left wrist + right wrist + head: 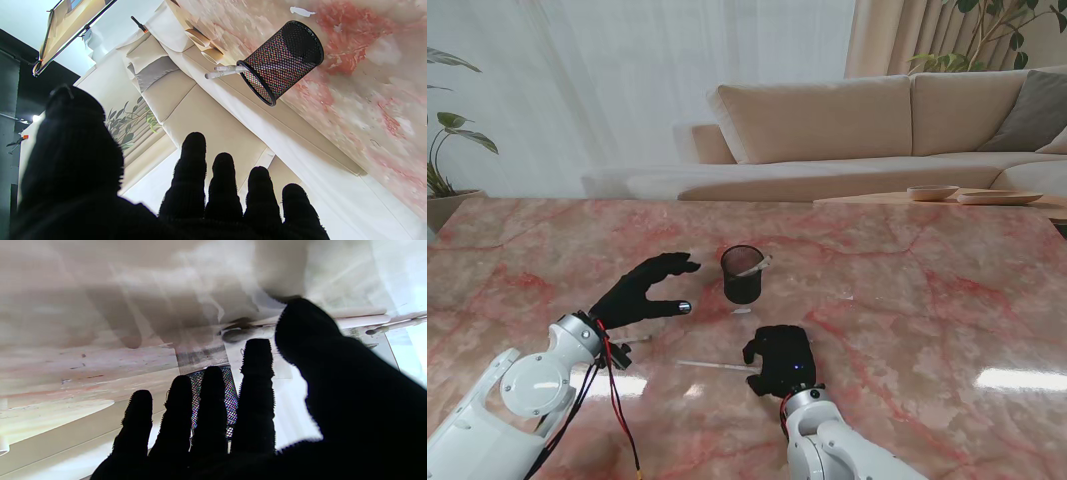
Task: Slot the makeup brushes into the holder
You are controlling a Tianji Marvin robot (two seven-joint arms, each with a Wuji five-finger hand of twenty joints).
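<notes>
Pink-veined marble worktop (947,300), broad and mostly bare, giving room to work. Near its middle, a black mesh holder (742,276) standing upright, mouth up so brushes can drop in; two pale handles (223,70) already leaning out over its rim, so part of the job looks done. Left robot hand (642,290) hovering just left of the holder, fingers spread and gripping nothing, probably placed to steady it if needed. Right robot hand (782,362) nearer, low over the worktop, fingers loosely apart, apparently holding nothing. A thin pale brush (717,366) lying flat just left of that hand, likely the next pick.
</notes>
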